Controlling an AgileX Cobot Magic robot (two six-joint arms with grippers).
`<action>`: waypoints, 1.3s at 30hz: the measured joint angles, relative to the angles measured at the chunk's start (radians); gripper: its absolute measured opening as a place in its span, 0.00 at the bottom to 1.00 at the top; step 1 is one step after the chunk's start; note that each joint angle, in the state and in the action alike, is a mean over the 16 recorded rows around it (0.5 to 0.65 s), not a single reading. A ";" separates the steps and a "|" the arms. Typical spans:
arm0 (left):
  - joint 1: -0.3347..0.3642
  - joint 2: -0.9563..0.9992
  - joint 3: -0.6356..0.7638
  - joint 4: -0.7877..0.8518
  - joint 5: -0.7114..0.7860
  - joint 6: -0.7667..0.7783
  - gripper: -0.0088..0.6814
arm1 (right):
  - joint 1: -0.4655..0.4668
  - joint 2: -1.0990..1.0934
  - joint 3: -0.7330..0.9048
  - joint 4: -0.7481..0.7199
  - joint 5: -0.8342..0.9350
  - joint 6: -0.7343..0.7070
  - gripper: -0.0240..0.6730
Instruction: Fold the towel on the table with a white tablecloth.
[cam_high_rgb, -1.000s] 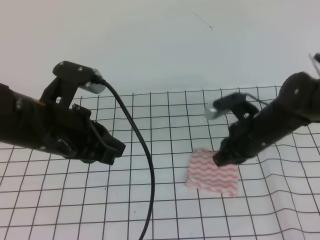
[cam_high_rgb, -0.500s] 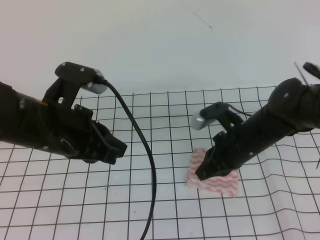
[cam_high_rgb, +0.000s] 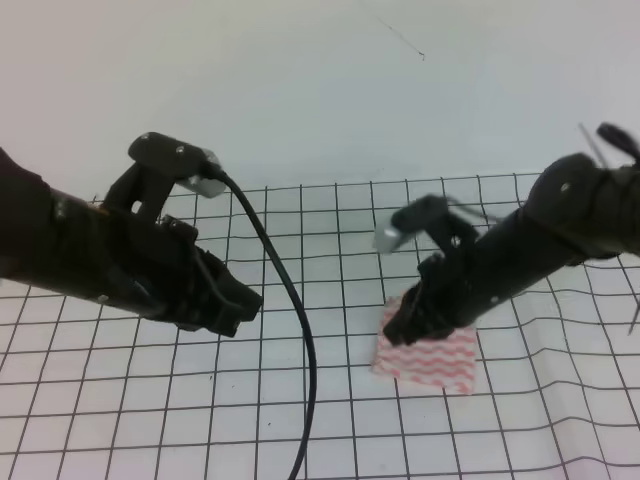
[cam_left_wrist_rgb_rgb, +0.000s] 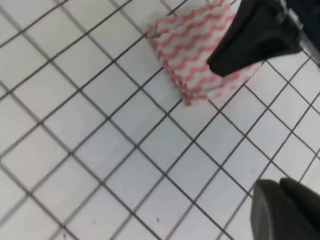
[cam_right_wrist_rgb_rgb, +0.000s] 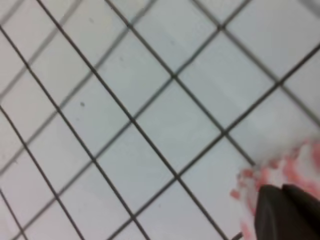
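Looking at the towel (cam_high_rgb: 425, 352), you find it lying as a small, already folded stack on the white tablecloth (cam_high_rgb: 330, 420) that covers the table, right of centre and well apart from your left gripper (cam_high_rgb: 235, 305). Your right gripper (cam_high_rgb: 402, 325) is by far the nearer: its tip sits low over the towel's far left corner, at or just above the cloth, though contact cannot be confirmed. In the left wrist view the towel's stripes run along its longer side, which slants away up and to the right, with layered edges showing at the near corner. Whether the right jaws are parted or closed cannot be told from any view; the left jaws are likewise unclear, and appear to hold nothing.
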 joint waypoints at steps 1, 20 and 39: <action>0.000 0.013 -0.004 -0.008 -0.002 0.018 0.01 | 0.000 -0.017 -0.001 -0.006 -0.009 0.013 0.04; -0.026 0.509 -0.246 -0.222 0.089 0.217 0.01 | -0.013 -0.164 0.066 -0.575 -0.040 0.664 0.04; -0.094 0.700 -0.363 -0.207 -0.003 0.126 0.01 | -0.042 -0.044 0.083 -0.625 -0.087 0.715 0.04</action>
